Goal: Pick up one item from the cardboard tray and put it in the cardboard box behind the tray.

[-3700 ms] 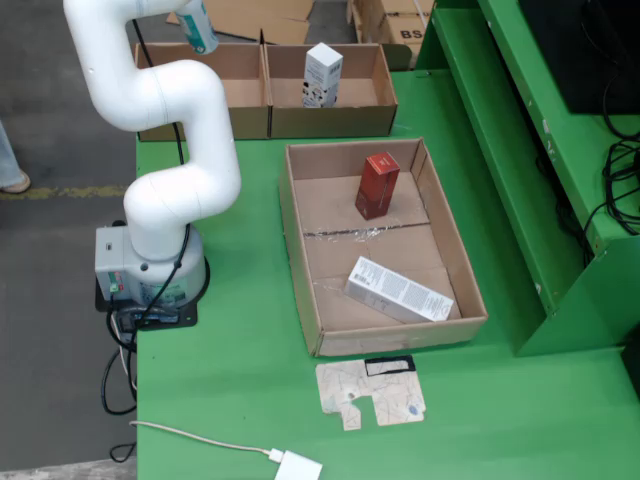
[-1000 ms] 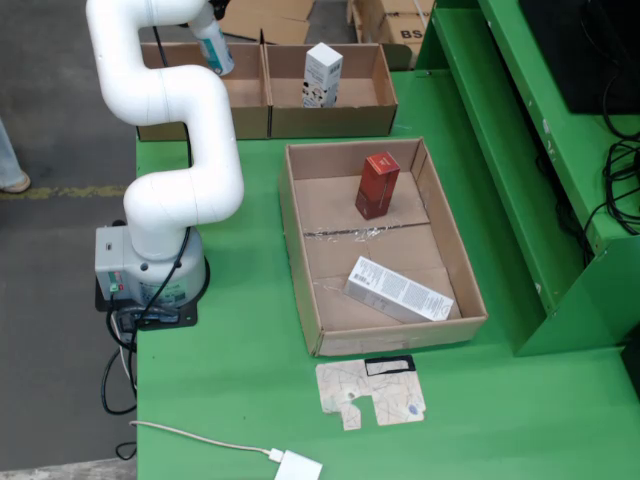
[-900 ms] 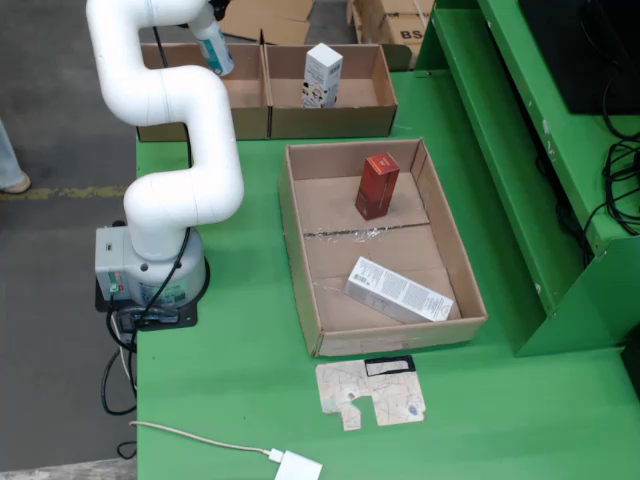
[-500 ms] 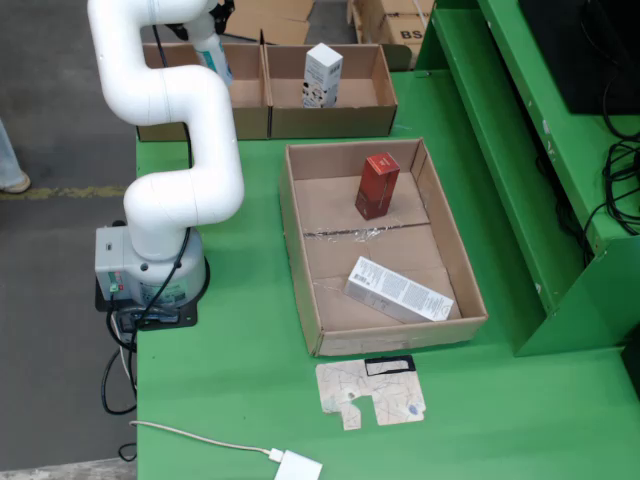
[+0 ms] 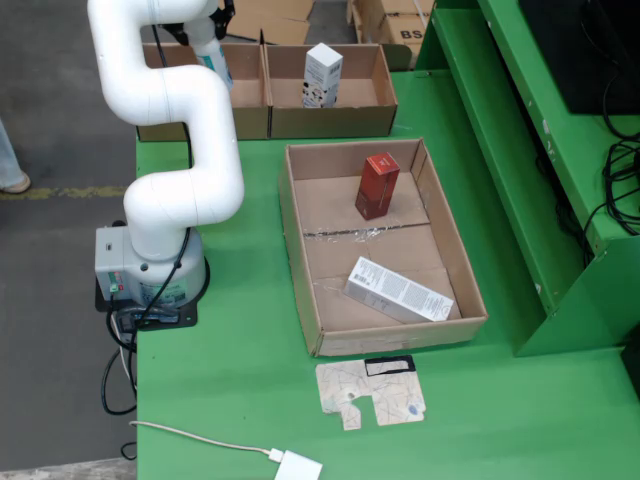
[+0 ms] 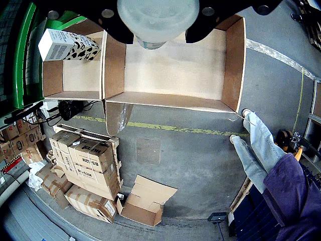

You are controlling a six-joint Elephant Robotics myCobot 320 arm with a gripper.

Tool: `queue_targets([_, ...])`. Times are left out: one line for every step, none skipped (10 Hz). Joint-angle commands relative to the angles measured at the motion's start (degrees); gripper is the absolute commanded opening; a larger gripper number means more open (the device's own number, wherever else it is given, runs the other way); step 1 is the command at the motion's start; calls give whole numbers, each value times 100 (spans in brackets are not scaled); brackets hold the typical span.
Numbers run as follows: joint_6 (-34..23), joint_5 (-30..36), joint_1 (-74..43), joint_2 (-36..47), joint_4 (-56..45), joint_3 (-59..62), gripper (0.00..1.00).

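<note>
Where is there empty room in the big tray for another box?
The tray has bare floor between the red box and the white box, along the tape strip, and left of both. The near right corner is crowded by the white box; the far middle by the red box.

arm (image 5: pixel 165 110): glossy white | gripper (image 6: pixel 155 20): black | bottle (image 6: pixel 150 20) in it: translucent white, teal-marked label | box (image 6: pixel 175 65) beneath it: plain brown cardboard | carton (image 6: pixel 67 45) in the neighbouring box: white, black cow patches | table (image 5: pixel 240 400): bright green | tray (image 5: pixel 470 290) items: red box (image 5: pixel 377 185), white-grey box (image 5: pixel 398 290)
</note>
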Motion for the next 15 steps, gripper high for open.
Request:
queue_targets([16, 64, -56, 149, 73, 149, 0])
queue_targets([6, 63, -57, 124, 113, 149, 0])
queue_targets([1, 58, -66, 90, 117, 149, 0])
queue_targets([-2, 95, -110, 30, 66, 149, 0])
queue_targets([-1, 120, -133, -23, 58, 149, 0])
queue_targets([-5, 156, -155, -33, 4, 149, 0])
queue_targets([-5, 156, -155, -33, 4, 149, 0])
queue_targets([22, 169, -176, -108, -130, 149, 0])
queue_targets([22, 169, -176, -108, -130, 149, 0])
queue_targets([28, 160, -172, -148, -166, 149, 0])
queue_targets([28, 160, -172, -148, -166, 149, 0])
queue_targets([47, 167, -166, -194, -330, 149, 0])
queue_targets([47, 167, -166, -194, -330, 149, 0])
queue_targets([71, 162, -175, -295, -425, 149, 0])
queue_targets([71, 162, -175, -295, -425, 149, 0])
